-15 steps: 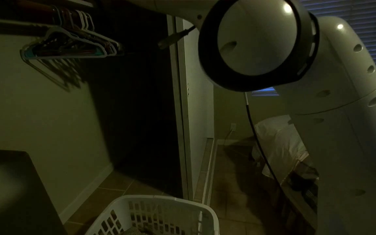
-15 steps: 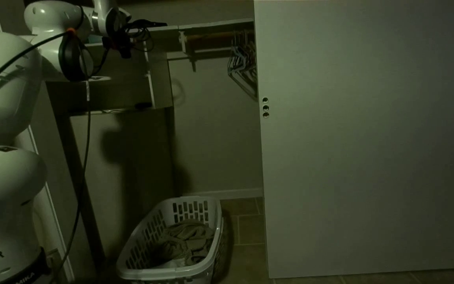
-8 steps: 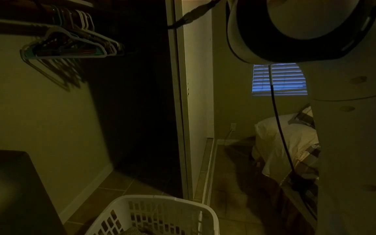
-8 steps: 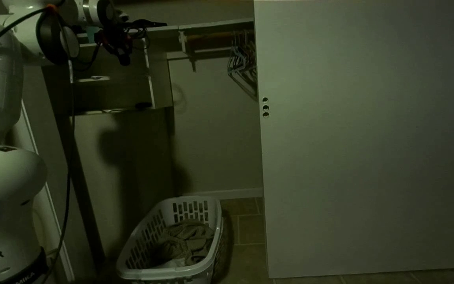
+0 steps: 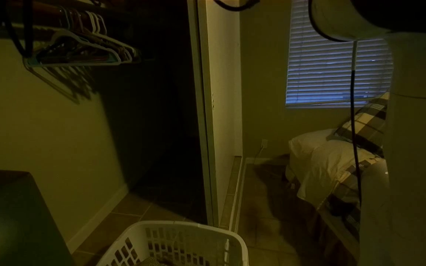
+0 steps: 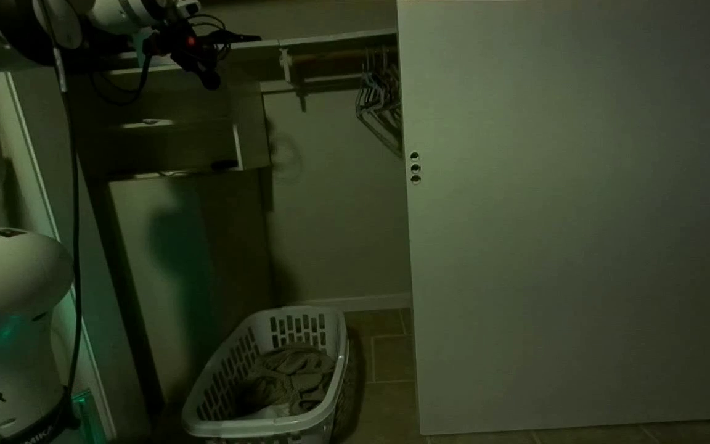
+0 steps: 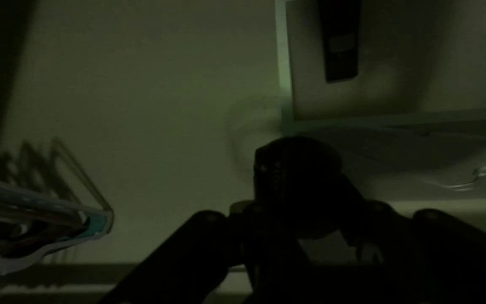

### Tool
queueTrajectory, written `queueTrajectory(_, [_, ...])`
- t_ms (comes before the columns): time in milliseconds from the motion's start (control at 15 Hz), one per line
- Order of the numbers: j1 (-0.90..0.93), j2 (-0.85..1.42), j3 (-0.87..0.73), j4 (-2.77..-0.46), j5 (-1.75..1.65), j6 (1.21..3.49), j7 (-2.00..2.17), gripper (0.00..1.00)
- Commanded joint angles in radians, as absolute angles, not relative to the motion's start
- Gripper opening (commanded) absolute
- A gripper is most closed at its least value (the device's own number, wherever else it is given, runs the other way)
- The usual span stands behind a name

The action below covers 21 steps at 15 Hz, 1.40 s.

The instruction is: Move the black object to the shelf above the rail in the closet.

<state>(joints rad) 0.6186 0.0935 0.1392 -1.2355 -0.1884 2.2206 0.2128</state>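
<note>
A rounded black object with faint lettering [image 7: 298, 177] sits between the fingers of my gripper [image 7: 304, 211], which is shut on it. In an exterior view my gripper [image 6: 191, 52] is at the upper left of the closet [image 6: 336, 216], and the black object [image 6: 209, 79] hangs below it. The shelf, seen by its pale front edge [image 6: 339, 37], is to the right of my gripper. The reddish-brown rail [image 6: 330, 60] runs under it, and it also shows in an exterior view [image 5: 44, 14]. In the wrist view the shelf cannot be made out.
Hangers hang from the rail [image 6: 379, 98] and at left in the wrist view [image 7: 63, 245]. A cubby [image 6: 237, 145] holds a dark remote-like thing [image 7: 342, 50]. A dark item [image 6: 241, 38] lies on the top board. A white door [image 6: 577, 216] stands right. A laundry basket [image 6: 256, 427] is below.
My gripper, with the black object, has shifted slightly to the right in an exterior view. The arm's links have moved up and outward, uncovering the window and the bed.
</note>
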Motion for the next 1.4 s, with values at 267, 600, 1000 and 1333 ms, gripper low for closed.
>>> queueTrajectory(267, [0.617, 0.007, 0.122, -1.311, -0.588, 2.484, 0.443, 0.15])
queueTrajectory(600, [0.617, 0.08, 0.126, -1.24, -0.566, 2.7, 0.32, 0.15])
queueTrajectory(1000, [0.558, 0.226, 0.247, -1.11, -0.292, 2.83, 0.001, 0.15])
queueTrajectory(1333, [0.523, 0.351, 0.369, -0.946, -0.164, 2.771, -0.24, 0.15])
